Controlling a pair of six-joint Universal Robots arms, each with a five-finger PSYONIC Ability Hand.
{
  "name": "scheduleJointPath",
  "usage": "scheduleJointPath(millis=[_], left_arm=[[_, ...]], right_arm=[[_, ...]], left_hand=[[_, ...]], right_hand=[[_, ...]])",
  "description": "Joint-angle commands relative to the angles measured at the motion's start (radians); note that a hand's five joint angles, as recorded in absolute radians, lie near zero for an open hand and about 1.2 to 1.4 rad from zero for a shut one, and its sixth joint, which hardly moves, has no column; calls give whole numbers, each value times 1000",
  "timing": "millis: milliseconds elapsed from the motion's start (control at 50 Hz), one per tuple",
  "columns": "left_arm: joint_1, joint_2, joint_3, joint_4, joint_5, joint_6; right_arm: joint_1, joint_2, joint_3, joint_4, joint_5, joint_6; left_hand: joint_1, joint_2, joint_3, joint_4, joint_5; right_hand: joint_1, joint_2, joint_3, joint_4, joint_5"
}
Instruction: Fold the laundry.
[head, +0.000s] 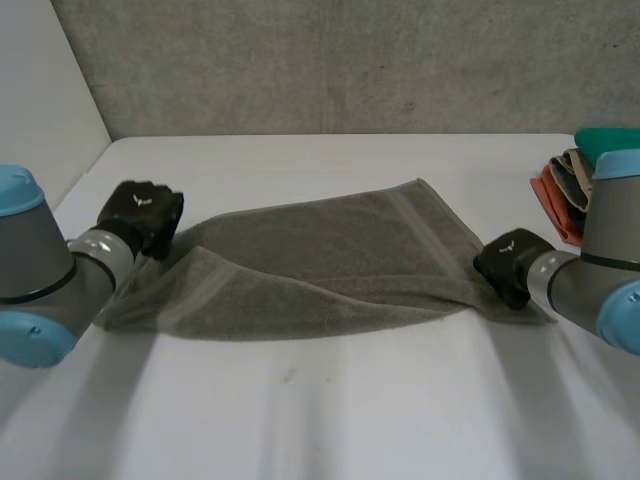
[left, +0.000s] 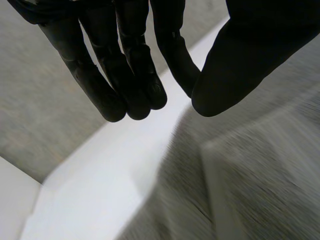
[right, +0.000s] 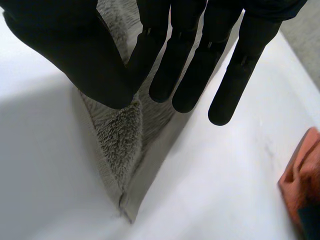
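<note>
Head view: the grey towel (head: 330, 260) lies half-folded on the tabletop (head: 320, 410), with the left robot hand (head: 140, 215) by its far-left corner and the right robot hand (head: 510, 265) at its right end. Left wrist view: fingers (left: 125, 75) straight, empty. Right wrist view: the thumb pinches the towel's edge against a finger, likely to fold it over.

We saw the towel (head: 330, 260) as grey terry cloth, matt all over, its looped pile fuzzy and rough, with a flatter woven band running near its right end. By the right hand (right: 75, 50) the pile stood up in coarse tufts along a stitched hem. The surface (head: 330, 410) looked white, smooth and matt, with only a faint sheen. The right hand and the left hand (head: 140, 215) appeared black, smooth and dull, like rubber or plastic. The left arm (head: 45, 265) had a smooth grey shell and slightly glossy light-blue caps. The far wall (head: 340, 60) was rough, speckled concrete. Far right, the folded cloths (head: 562, 192) looked soft and matt.
</note>
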Motion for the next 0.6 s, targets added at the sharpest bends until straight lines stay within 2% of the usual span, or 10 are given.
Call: scheduleJointPath(millis=[20,60,80,100,160,220,340,400,480,600], left_arm=[[24,63,-45,-169,5,116],[32,80,-38,-196,19,124],[32,84,-34,-197,25,123],[26,92,-23,-197,37,115],[10,98,-2,-196,43,98],[-17,95,34,-194,36,58],[-63,35,132,-200,8,-23],[-77,-9,178,-209,9,-28],[-100,-98,276,-246,19,-5],[-126,-265,483,-389,37,89]], right_arm=[[-18,-97,123,-77,2,2],[-20,-133,149,-138,3,6],[-20,-145,155,-155,3,6],[-20,-169,167,-187,3,11],[-15,-197,179,-215,5,17],[-15,-220,189,-215,6,34],[-32,-231,219,-151,8,61],[-43,-233,245,-123,8,71],[-47,-231,302,-155,0,112],[-35,-197,360,-304,-3,167]], left_hand=[[220,197,207,196,223],[203,180,190,179,205],[81,58,68,57,83],[-182,-205,-195,-206,-180],[-451,-474,-464,-475,-449],[-522,-545,-535,-546,-520],[-572,-595,-585,-596,-570],[-575,-598,-588,-599,-573],[-587,-610,-600,-611,-584],[-549,-572,-562,-573,-546]], right_hand=[[246,213,203,198,215],[-49,-83,-92,-98,-81],[-187,-221,-230,-236,-219],[-421,-455,-464,-470,-453],[-614,-648,-657,-662,-646],[-805,-838,-848,-853,-836],[-861,-895,-904,-909,-893],[-861,-895,-904,-909,-893],[-861,-895,-904,-909,-893],[-843,-877,-886,-892,-875]])
